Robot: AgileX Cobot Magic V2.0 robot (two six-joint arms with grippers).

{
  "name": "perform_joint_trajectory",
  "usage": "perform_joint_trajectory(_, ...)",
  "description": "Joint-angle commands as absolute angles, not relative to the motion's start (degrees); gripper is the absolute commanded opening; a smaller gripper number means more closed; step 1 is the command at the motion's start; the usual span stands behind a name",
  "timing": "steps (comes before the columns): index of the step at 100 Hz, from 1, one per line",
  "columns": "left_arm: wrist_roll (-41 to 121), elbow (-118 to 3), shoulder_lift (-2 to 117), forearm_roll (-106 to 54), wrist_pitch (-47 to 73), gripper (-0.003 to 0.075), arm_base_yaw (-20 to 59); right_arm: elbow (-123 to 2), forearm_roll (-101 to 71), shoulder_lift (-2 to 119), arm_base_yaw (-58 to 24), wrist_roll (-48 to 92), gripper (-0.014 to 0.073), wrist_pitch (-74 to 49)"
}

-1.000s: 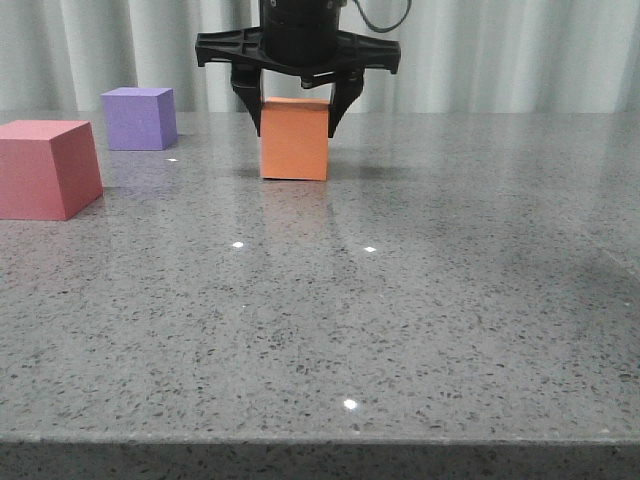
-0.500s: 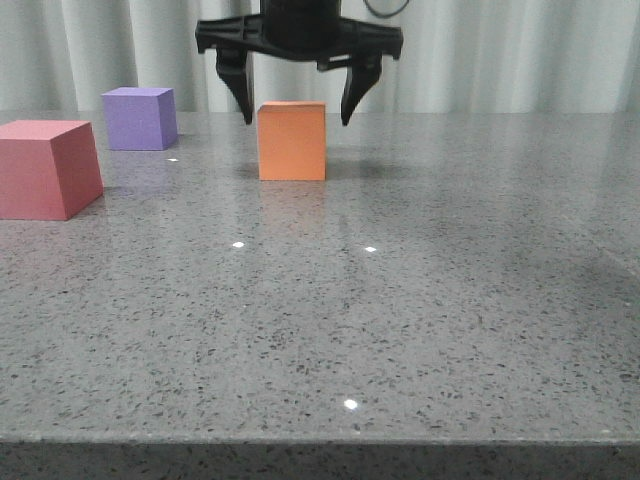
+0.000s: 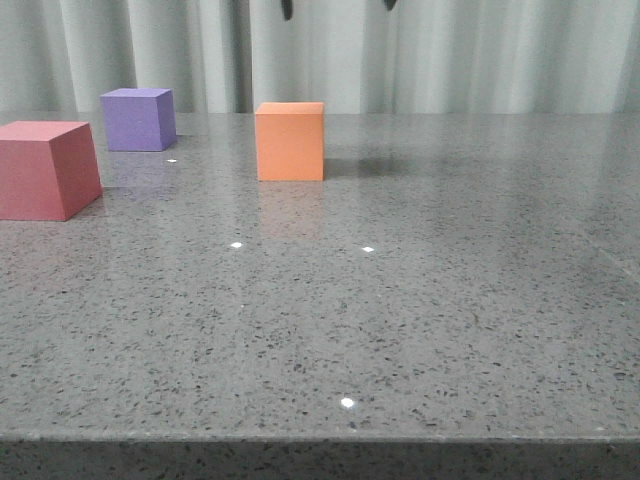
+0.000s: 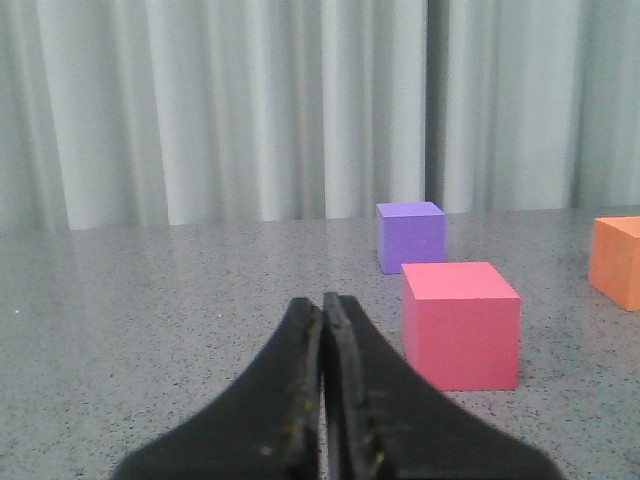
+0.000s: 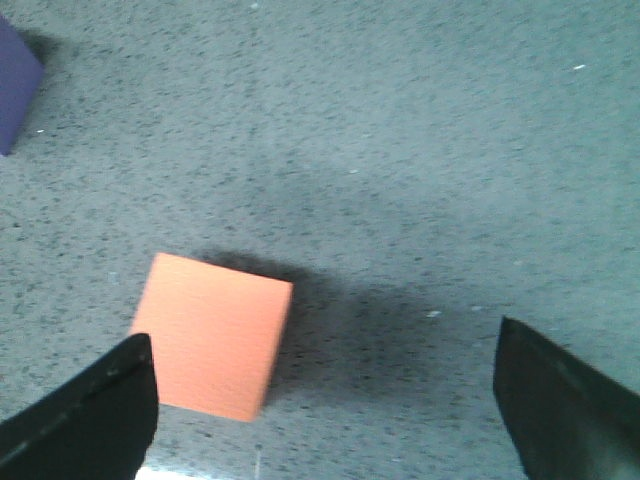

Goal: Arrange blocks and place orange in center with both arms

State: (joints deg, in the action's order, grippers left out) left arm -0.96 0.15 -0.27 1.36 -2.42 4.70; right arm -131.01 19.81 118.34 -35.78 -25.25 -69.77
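The orange cube (image 3: 289, 141) stands free on the grey table, mid-back. The purple cube (image 3: 138, 118) is at the back left, and the red-pink cube (image 3: 45, 168) sits nearer at the far left. My right gripper (image 5: 322, 335) is open wide and empty, high above the orange cube (image 5: 212, 333). Only its fingertips (image 3: 287, 8) show at the top edge of the front view. My left gripper (image 4: 322, 300) is shut and empty, low over the table, with the red-pink cube (image 4: 460, 325) just ahead beside it. The purple cube (image 4: 411, 236) and orange cube (image 4: 617, 262) lie beyond.
The speckled grey table (image 3: 400, 300) runs to a front edge near the bottom of the front view. A pale pleated curtain (image 3: 500, 50) hangs behind the table. A corner of the purple cube (image 5: 15, 85) shows in the right wrist view.
My right gripper opened off the orange cube and rose almost out of the front view's top. The orange cube stays on the table, shifted slightly left.
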Motion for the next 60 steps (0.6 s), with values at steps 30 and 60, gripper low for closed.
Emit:
perform_joint_trajectory(30, -1.3, 2.6, -2.1, 1.1, -6.9, -0.0019, 5.0, -110.6, 25.5, 100.3, -29.4, -24.4, 0.0666, -62.3)
perform_joint_trajectory(60, -1.3, 2.6, -2.1, 1.1, -6.9, -0.0019, 5.0, -80.3, 25.5, 79.6, -19.7, -26.9, 0.0666, -46.0)
